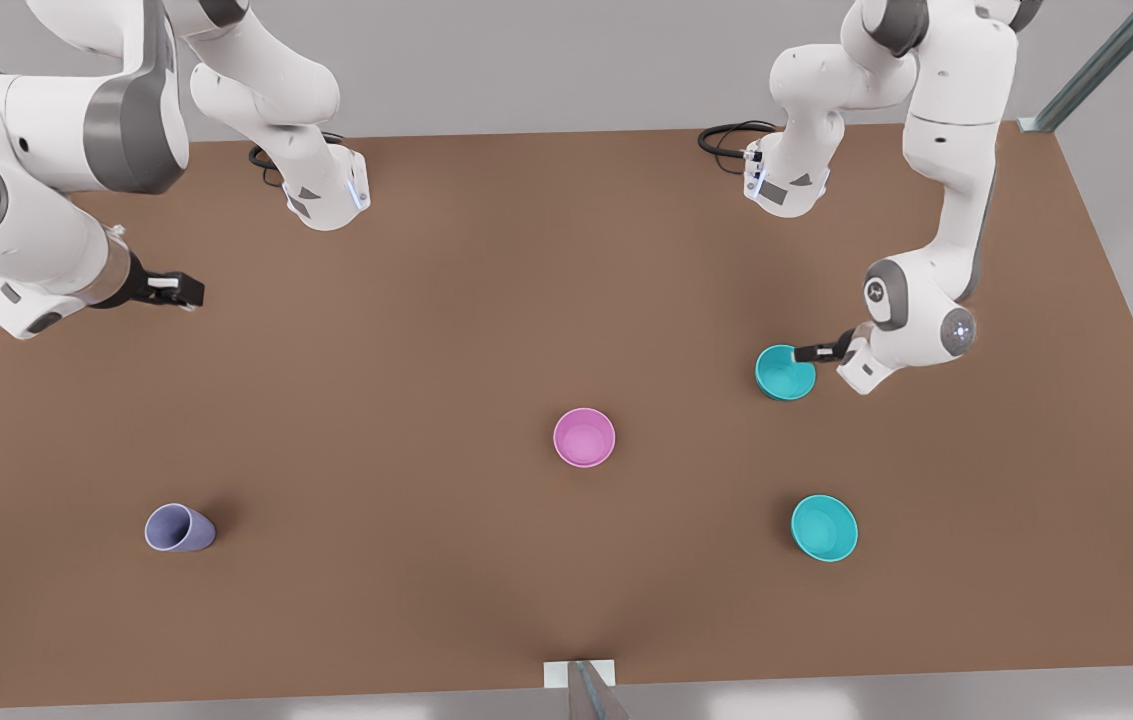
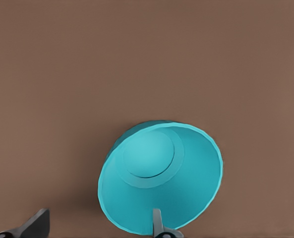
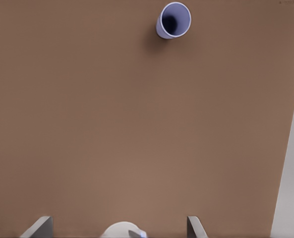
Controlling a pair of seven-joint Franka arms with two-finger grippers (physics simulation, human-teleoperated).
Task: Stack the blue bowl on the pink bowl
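The blue bowl is the darker teal one, upright on the brown table at the front view's right. My left gripper is low at its rim, open. In the left wrist view one finger is inside the blue bowl and the other finger is outside, well off the wall, so the rim lies between the jaws of the left gripper. The pink bowl stands upright mid-table, apart from both arms. My right gripper waits open above the table at the front view's left.
A brighter turquoise bowl sits nearer the front edge, in front of the blue one. A lavender-grey cup stands upright at the front left; the right wrist view shows this cup far ahead. Both arm bases stand at the table's back.
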